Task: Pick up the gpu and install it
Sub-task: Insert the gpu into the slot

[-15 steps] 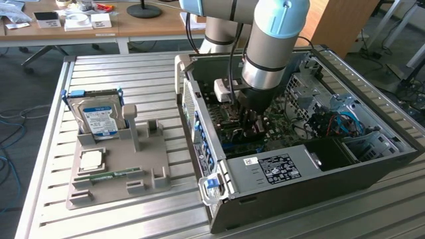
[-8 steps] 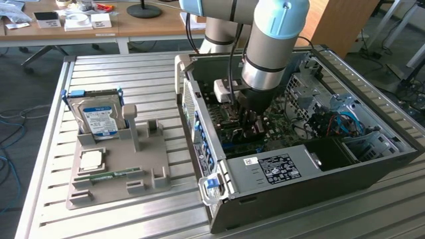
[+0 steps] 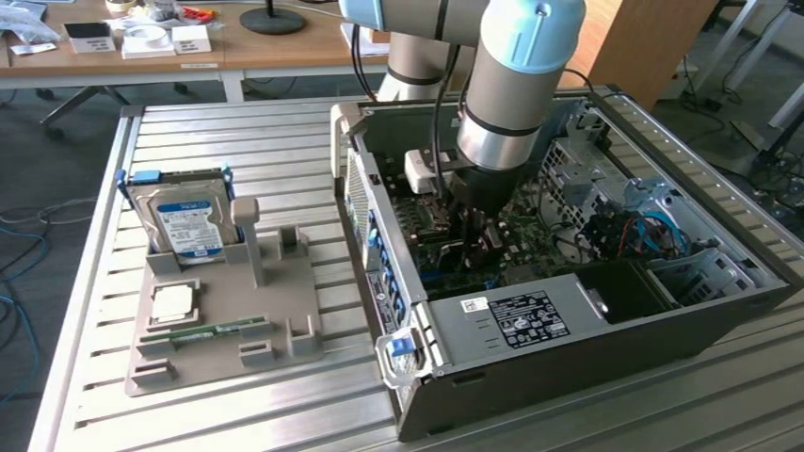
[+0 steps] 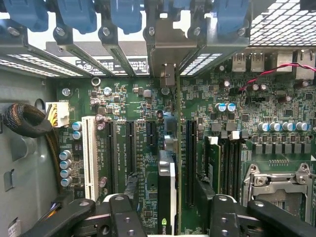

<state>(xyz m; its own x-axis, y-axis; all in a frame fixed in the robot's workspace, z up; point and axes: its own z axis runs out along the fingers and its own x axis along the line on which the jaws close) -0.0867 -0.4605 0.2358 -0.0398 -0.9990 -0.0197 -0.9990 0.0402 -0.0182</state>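
Motherboard (image 4: 148,143) with green circuitry lies under the wrist camera, and the gpu (image 4: 167,192) stands on edge in the middle of it, seated in an expansion slot among the black slots, with one white slot (image 4: 89,158) off to one side. The card's metal bracket (image 4: 168,49) runs up to the rear slot openings of the case, where a row of blue retention clips (image 4: 126,15) sits. The gripper (image 4: 167,217) hangs straight over the card with its jaws spread: one black finger (image 4: 126,215) stands on one side of the card and the other finger (image 4: 222,217) on the opposite side, each apart from the card's faces, so nothing is pinched. A memory stick (image 4: 212,163) stands in its socket just beside the card, and the metal CPU socket frame (image 4: 279,185) lies beyond that. In the exterior view the arm (image 3: 509,94) reaches down into the open computer case (image 3: 553,377), which lies on its side on a slatted metal table (image 3: 226,122). On the exterior view's left a grey parts holder (image 3: 220,320) rests on the table, with a hard drive (image 3: 188,221) standing upright at its far end and a processor chip (image 3: 172,301) lying flat in a recess.
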